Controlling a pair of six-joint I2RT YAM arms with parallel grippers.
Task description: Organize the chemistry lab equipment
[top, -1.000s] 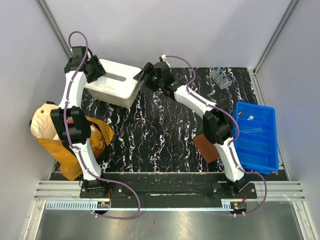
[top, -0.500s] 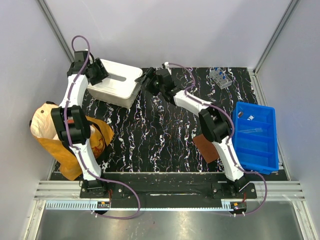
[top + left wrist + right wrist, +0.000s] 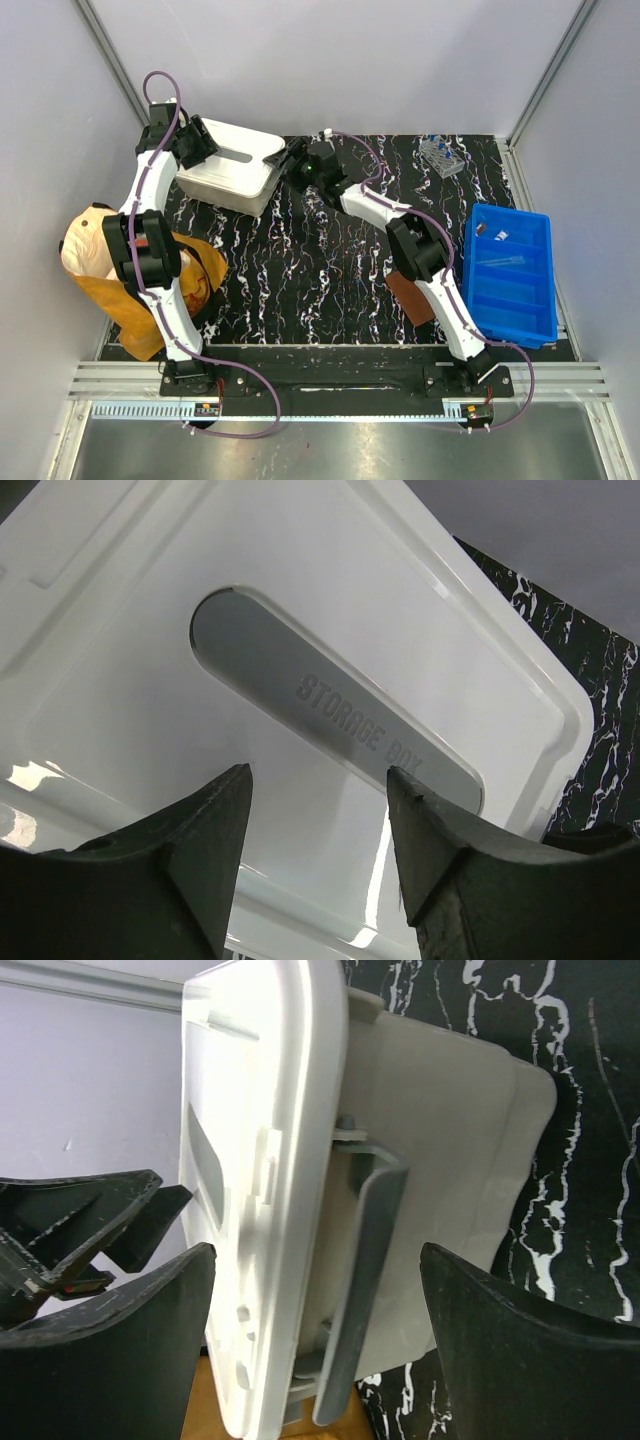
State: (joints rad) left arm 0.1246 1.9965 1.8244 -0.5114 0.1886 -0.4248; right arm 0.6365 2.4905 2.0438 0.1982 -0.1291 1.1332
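Here, from above, two white-and-black arms rise from the near edge of a bench (image 3: pixel 300 270) of glossy black stone veined with white. Nearest, one flat brown mat (image 3: pixel 402 290) lies by the right arm, and one crumpled tan cloth bag (image 3: pixel 95 255) slumps at the near left.

To the right sits one blue plastic tray (image 3: pixel 545 285), rectangular and divided crosswise into compartments. A thin pale rod (image 3: pixel 505 259) lies in one of them, its long axis running left to right. A few tiny pieces (image 3: pixel 498 235) sit in the farthest.

Farther back on the left stands one white plastic box (image 3: pixel 235 175), smooth, glossy and round-cornered. Its long axis runs left to right, slightly skewed. Its lid (image 3: pixel 450 660) carries a grey oval inset (image 3: pixel 330 705) embossed "STORAGE".

The left pincer (image 3: pixel 318 780) hangs over the lid's left end, fingers spread, holding nothing. The right pincer (image 3: pixel 315 1260) is at the box's right end, its two dark fingers spread wide on either side of a grey latch (image 3: pixel 365 1260), not gripping it.

At the far right corner, one small clear rack (image 3: pixel 443 156) holding blue-tipped pieces sits at an angle, well apart from both pincers.
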